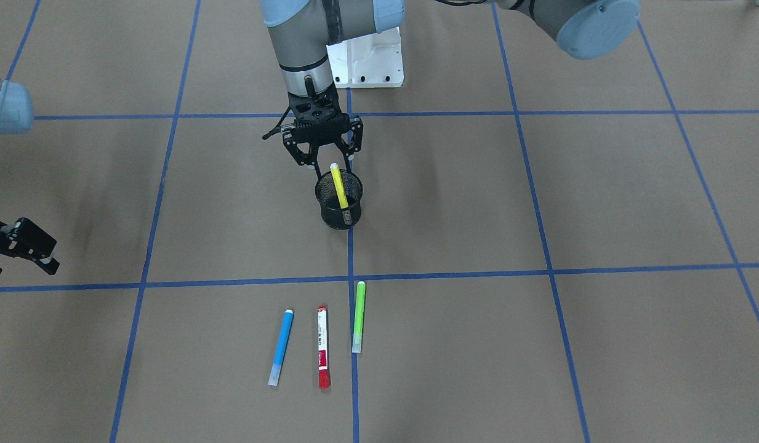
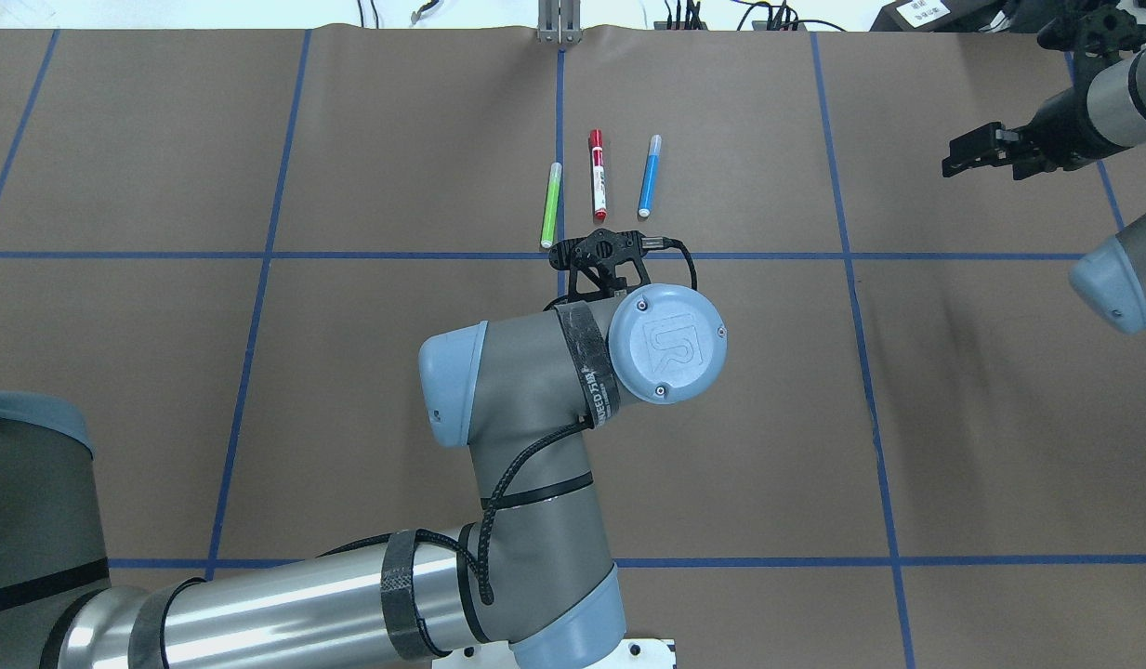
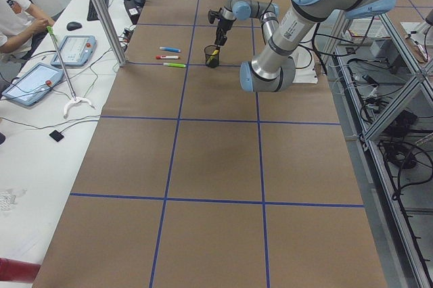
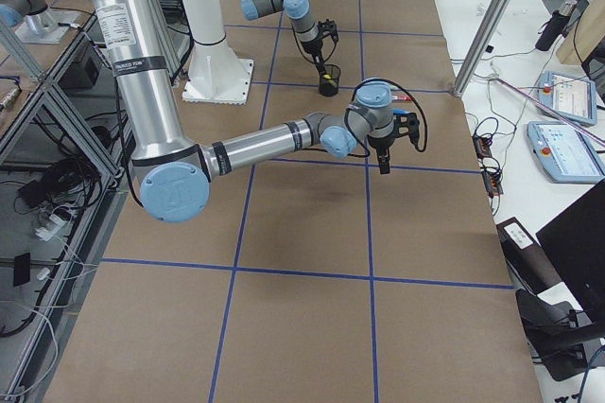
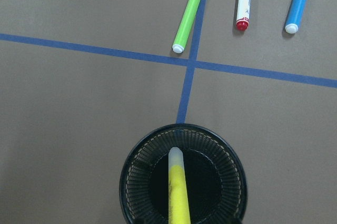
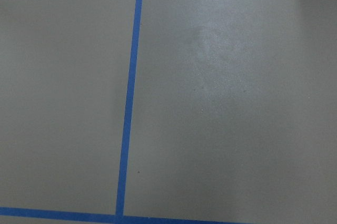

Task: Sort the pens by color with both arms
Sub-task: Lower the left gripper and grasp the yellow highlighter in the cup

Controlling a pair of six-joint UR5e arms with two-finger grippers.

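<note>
On the front camera my left gripper (image 1: 330, 161) hangs about half open straight above the black mesh cup (image 1: 340, 215). Its fingers are spread either side of the top of the yellow pen (image 1: 339, 187), which leans unclamped inside the cup; the overhead camera hides both under the left arm (image 2: 535, 390). The left wrist camera shows no fingers, but ahead of the gripper, past a blue tape line (image 5: 105, 51), lie the green pen (image 5: 188, 13), the white pen with red cap (image 5: 245, 0) and the blue pen (image 5: 299, 0), side by side. My right gripper (image 1: 22, 266) sits well off to the side, fingers parted and empty, its wrist camera showing only bare table (image 6: 237, 103) and tape.
</note>
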